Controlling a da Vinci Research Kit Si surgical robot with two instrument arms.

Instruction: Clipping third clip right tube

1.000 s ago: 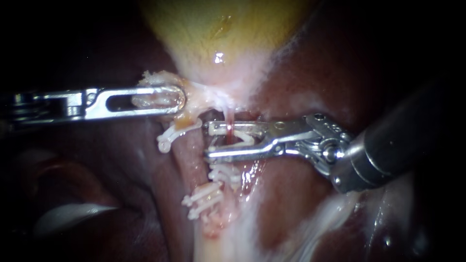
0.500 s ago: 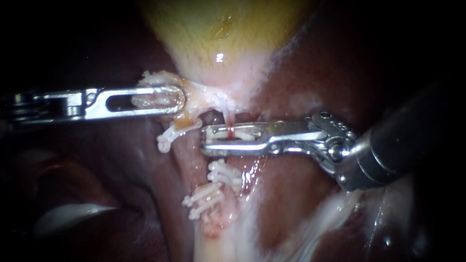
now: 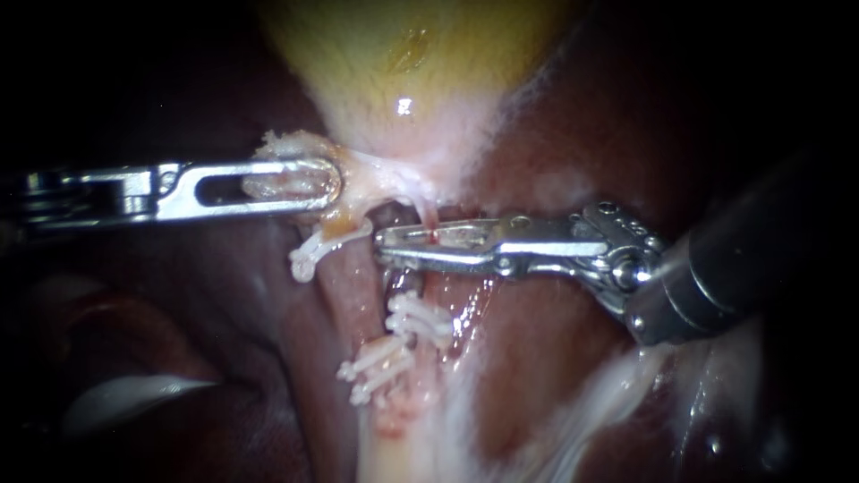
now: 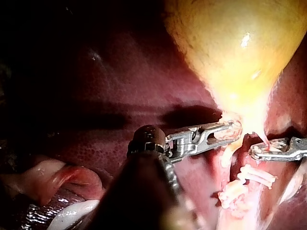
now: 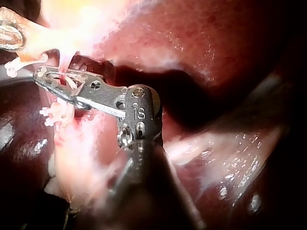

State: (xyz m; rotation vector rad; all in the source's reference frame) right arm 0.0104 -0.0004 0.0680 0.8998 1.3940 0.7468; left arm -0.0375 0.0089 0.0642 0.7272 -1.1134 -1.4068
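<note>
Right tube (image 3: 428,213): running thin and pink from the gallbladder (image 3: 403,80) neck at 12 o'clock toward 6 o'clock, passing between the jaws of the right instrument.
Right instrument (image 3: 386,244): entering from 3 o'clock, pointing toward 9 o'clock; jaws squeezing almost together on the right tube, carrying a white clip (image 5: 71,82) around it.
Left instrument (image 3: 329,182): entering from 9 o'clock, clenching pale tissue (image 3: 291,143) at the gallbladder neck, sitting at 10 o'clock from the right jaw tips, near but apart.
Placed clips (image 3: 416,317): lying just toward 6 o'clock from the right jaws, two pairs of them one below the other; a further one (image 3: 324,246) sitting at 9 o'clock, apparently on the neighbouring tube (image 3: 353,286).
Governing relation: jaw axis at 3–9 crossing tube axis at 12–6 nearly square, tube sitting a little back from the jaw tips.
Judged step: closing the clip, probably nearing full closure.
Judged risk: pulling the thin tube sideways while withdrawing toward 3 o'clock.
</note>
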